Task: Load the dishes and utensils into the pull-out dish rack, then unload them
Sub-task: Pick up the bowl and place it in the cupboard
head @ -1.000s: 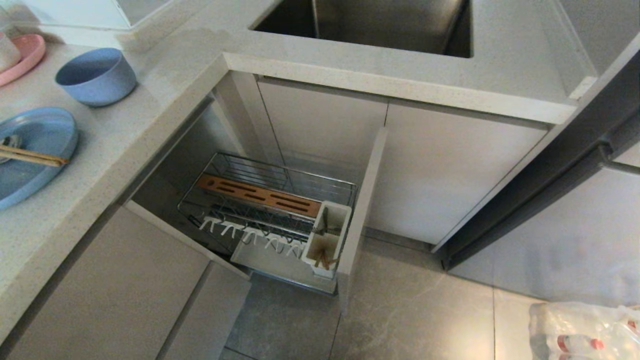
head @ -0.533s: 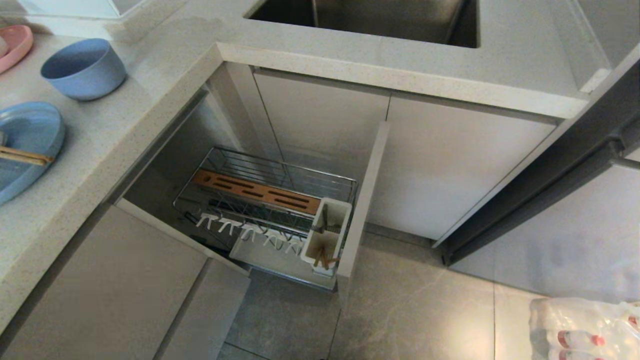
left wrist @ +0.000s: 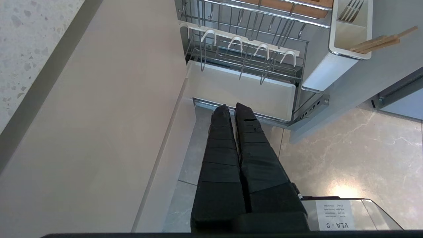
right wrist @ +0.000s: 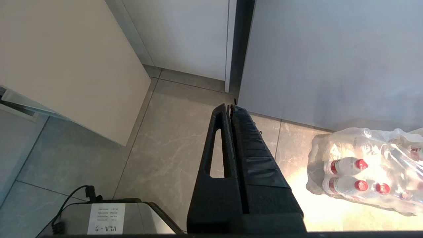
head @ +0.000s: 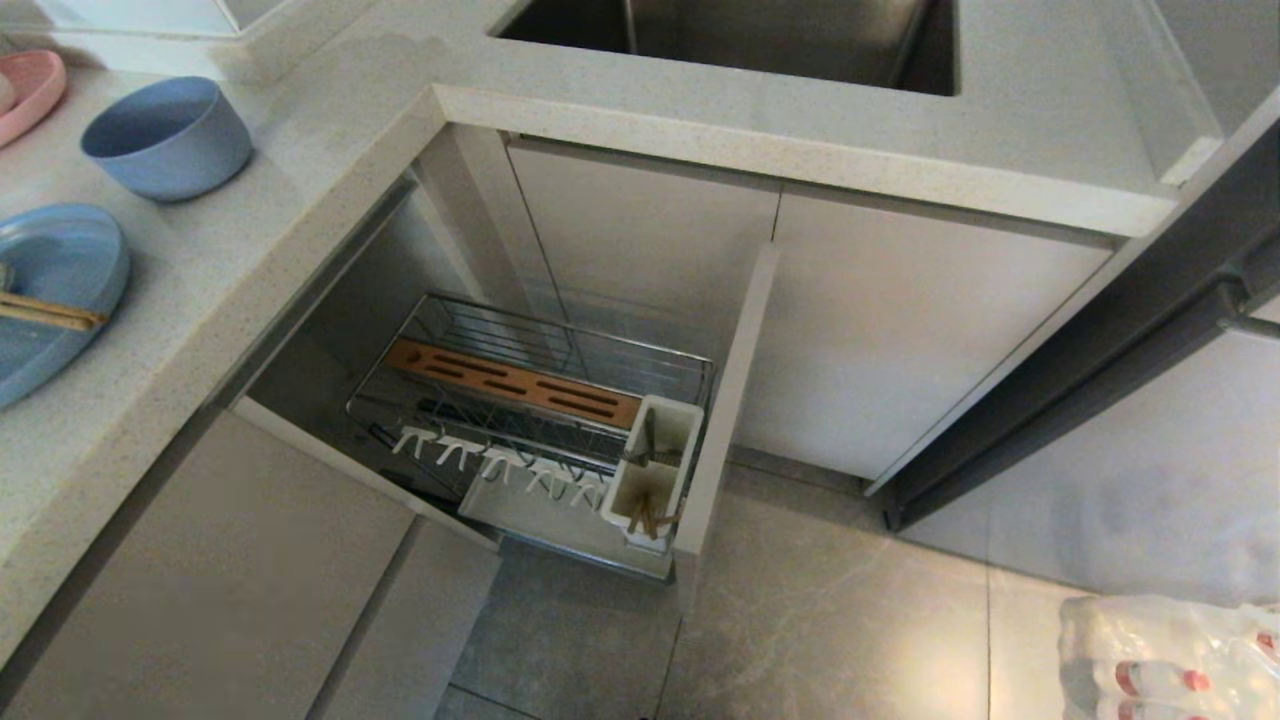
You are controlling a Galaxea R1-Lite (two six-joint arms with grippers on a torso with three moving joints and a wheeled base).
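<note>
The light-blue bowl (head: 165, 135) and the light-blue plate (head: 55, 285) stand on the counter at the left. Wooden chopsticks (head: 45, 313) lie across the plate. The pull-out dish rack (head: 530, 420) is drawn out below the counter, with a wooden strip (head: 515, 380), white hooks (head: 490, 465) and a white utensil cup (head: 655, 480) that holds more chopsticks (left wrist: 380, 39). My left gripper (left wrist: 233, 107) is shut and empty, low in front of the rack (left wrist: 248, 66). Above the floor, the right gripper (right wrist: 229, 107) is shut and empty. Neither gripper shows in the head view.
A pink plate (head: 30, 85) lies at the counter's far left. The sink (head: 730, 40) is behind the rack. The rack's beige front panel (head: 725, 400) stands out into the floor space. A wrapped pack of water bottles (right wrist: 363, 168) sits on the floor at the right.
The whole head view shifted a little up and to the left during the first half second, then held still. Nothing on the counter or in the rack has moved.
</note>
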